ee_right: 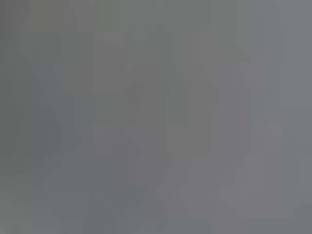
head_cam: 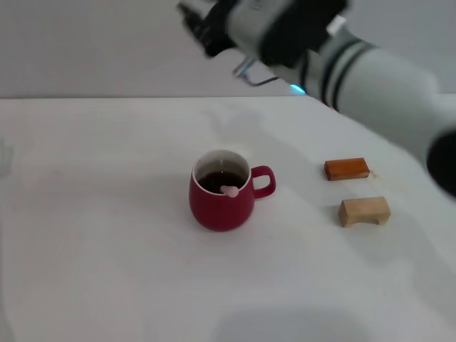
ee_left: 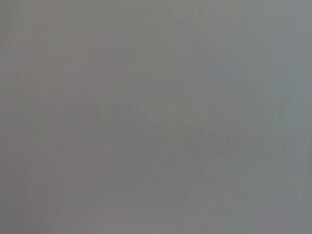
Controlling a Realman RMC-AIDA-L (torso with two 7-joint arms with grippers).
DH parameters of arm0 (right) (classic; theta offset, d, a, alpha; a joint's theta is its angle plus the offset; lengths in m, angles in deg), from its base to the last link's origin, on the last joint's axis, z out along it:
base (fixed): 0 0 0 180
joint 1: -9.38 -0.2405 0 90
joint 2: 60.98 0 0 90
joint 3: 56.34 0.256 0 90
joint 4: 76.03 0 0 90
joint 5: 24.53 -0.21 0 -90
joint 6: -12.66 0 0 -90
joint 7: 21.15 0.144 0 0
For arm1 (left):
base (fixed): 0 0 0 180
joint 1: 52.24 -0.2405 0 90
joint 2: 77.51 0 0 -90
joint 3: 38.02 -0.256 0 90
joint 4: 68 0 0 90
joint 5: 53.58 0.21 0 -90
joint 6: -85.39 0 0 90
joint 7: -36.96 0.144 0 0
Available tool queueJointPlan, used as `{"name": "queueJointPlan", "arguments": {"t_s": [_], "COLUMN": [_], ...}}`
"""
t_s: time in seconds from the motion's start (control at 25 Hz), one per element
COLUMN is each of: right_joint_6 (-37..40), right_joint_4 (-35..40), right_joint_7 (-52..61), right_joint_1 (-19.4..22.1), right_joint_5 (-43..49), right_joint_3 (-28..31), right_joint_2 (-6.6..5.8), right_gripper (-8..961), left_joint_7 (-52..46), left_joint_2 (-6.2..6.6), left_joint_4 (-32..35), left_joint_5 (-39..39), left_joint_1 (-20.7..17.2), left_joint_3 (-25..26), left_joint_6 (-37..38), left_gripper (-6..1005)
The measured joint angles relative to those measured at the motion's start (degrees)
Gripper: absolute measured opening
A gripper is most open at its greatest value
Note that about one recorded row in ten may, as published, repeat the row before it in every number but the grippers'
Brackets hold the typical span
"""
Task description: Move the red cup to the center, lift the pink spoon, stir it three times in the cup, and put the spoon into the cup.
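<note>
The red cup [head_cam: 221, 204] stands upright in the middle of the white tabletop [head_cam: 107, 214], its loop handle pointing right. The pink spoon [head_cam: 229, 190] is inside it; only the pale pink handle end shows, leaning on the cup's near rim, and the rest is hidden in the dark interior. My right gripper [head_cam: 194, 21] is raised high above the table's far side, well clear of the cup, with its arm running off to the right. Both wrist views show only plain grey. The left arm is out of view.
An orange-brown block [head_cam: 347, 169] lies to the right of the cup, and a light wooden block [head_cam: 364, 211] lies just in front of it. The table's far edge runs across the top of the head view.
</note>
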Motion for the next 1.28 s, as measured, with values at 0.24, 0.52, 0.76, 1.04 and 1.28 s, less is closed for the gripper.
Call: {"name": "queueJointPlan", "arguments": {"t_s": [0.24,0.52,0.76,1.04,1.28], "right_joint_6": [29.73,60.68,75.68,80.78,82.22], "right_joint_4": [3.81,16.05,29.04,43.93,51.01], "right_joint_7": [0.64,16.37,25.89,34.21,37.93], "right_joint_1": [11.26,18.41,22.35,22.03,21.78], "right_joint_5": [-2.12,-4.38,-11.66,-20.06,-20.12], "right_joint_3": [-2.98,-2.71,-3.05,-3.17,-1.5], "right_joint_2": [0.12,-0.22,0.11,-0.02,-0.31], "right_gripper": [329,329,329,329,329], "left_joint_7": [0.0,0.0,0.0,-0.06,-0.09], "left_joint_2": [0.18,0.26,0.18,0.19,0.07], "left_joint_4": [0.0,0.0,0.0,0.28,0.11], "left_joint_5": [0.2,0.27,0.13,0.03,0.13], "left_joint_1": [-0.01,-0.02,-0.44,-0.98,-1.76], "left_joint_3": [0.0,0.0,0.1,0.4,0.07], "left_joint_6": [0.16,1.13,2.71,3.68,4.67], "left_gripper": [846,846,846,846,846]}}
